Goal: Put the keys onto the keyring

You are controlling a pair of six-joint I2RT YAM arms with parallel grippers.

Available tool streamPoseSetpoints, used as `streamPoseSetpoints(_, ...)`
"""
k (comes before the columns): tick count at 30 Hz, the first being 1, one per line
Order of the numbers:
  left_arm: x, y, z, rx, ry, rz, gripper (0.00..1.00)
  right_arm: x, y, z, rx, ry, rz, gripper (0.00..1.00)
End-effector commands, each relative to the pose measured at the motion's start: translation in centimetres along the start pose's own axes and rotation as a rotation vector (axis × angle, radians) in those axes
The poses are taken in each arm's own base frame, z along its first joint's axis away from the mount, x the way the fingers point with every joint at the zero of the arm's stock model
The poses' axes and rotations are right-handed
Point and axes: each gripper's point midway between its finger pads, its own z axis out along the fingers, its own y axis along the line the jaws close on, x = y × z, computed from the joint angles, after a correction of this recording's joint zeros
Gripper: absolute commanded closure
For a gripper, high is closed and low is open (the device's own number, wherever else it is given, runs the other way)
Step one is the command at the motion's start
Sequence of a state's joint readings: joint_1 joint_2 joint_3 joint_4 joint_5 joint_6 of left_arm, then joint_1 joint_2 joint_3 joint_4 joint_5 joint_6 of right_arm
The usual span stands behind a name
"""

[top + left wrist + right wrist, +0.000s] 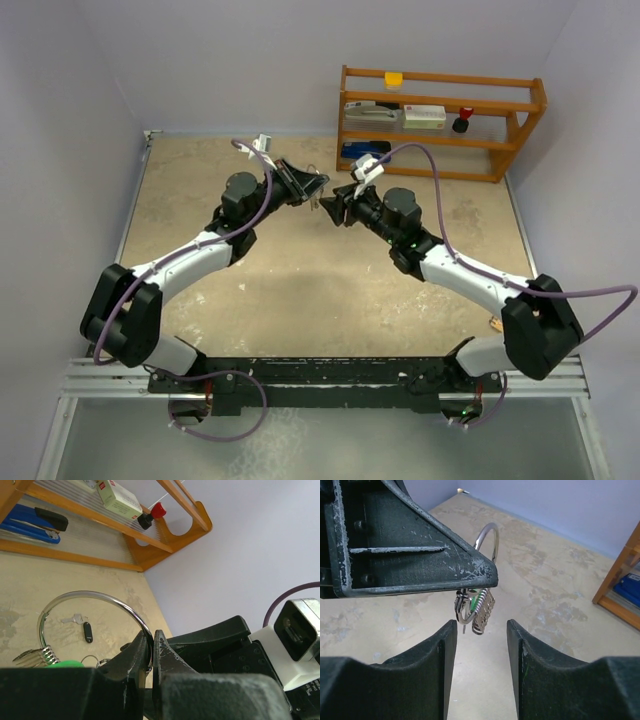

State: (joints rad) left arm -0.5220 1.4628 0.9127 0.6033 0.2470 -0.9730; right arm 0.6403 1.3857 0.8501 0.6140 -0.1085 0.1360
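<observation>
My left gripper (151, 639) is shut on the keyring (95, 596), a large silver wire ring held above the table. A cluster of small silver keys (36, 655) and a green-headed key (67, 663) hang from the ring. A black-headed key (88, 631) lies loose on the table below. In the right wrist view the ring (491, 532) and its hanging keys (482, 611) sit just beyond my right gripper (480, 629), which is open with nothing between its fingers. From above, the left gripper (316, 188) and the right gripper (335, 206) face each other closely at mid-table.
A wooden shelf (440, 150) stands at the back right, holding a blue stapler (30, 522), a small box (120, 500) and a red-capped item (157, 511). Walls close in the table on the left, back and right.
</observation>
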Motion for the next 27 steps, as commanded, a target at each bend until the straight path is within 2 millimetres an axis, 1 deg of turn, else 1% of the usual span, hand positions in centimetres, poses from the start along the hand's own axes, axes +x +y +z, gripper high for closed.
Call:
streamPoseSetpoints(1,-1.6,-2.5,0.8,0.069,-0.054,0.024,1.0,-4.5,1.1,1.1,-0.055,-0.116,0.016,0.54)
streamPoseSetpoints(9,-1.4,-2.3,1.2,0.064,-0.051,0.019,1.0,-5.0,1.8,1.3,-0.082,-0.13,0.029,0.58)
streamPoseSetpoints(10,-1.4,-2.4,1.3,0.069,-0.053,0.019,1.0,-5.0,1.6,1.4,-0.073,-0.128,0.031,0.61)
streamPoseSetpoints(13,-1.4,-2.8,1.3,0.078,-0.054,0.016,1.0,-4.5,1.4,1.9,-0.066,-0.106,0.032,0.68)
streamPoseSetpoints(16,-1.4,-3.0,1.4,0.083,-0.052,0.017,1.0,-4.2,1.4,2.3,-0.067,-0.103,0.036,0.7)
streamPoseSetpoints(21,-1.4,-3.5,1.4,0.093,-0.053,0.014,1.0,-3.4,1.2,3.0,-0.059,-0.091,0.045,0.71)
streamPoseSetpoints(22,-1.5,-3.6,1.4,0.096,-0.054,0.013,1.0,-3.3,1.0,3.0,-0.053,-0.093,0.045,0.74)
streamPoseSetpoints(23,-1.4,-3.7,1.3,0.099,-0.053,0.015,1.0,-3.4,1.0,3.1,-0.052,-0.099,0.044,0.79)
streamPoseSetpoints(25,-1.4,-3.7,1.2,0.094,-0.051,0.017,1.0,-3.4,0.9,3.0,-0.046,-0.102,0.038,0.95)
streamPoseSetpoints(26,-1.4,-3.7,1.2,0.092,-0.053,0.021,1.0,-3.3,0.8,2.9,-0.042,-0.104,0.036,0.99)
streamPoseSetpoints(27,-1.5,-3.7,1.2,0.088,-0.053,0.024,1.0,-3.2,0.8,2.7,-0.041,-0.11,0.032,1.0)
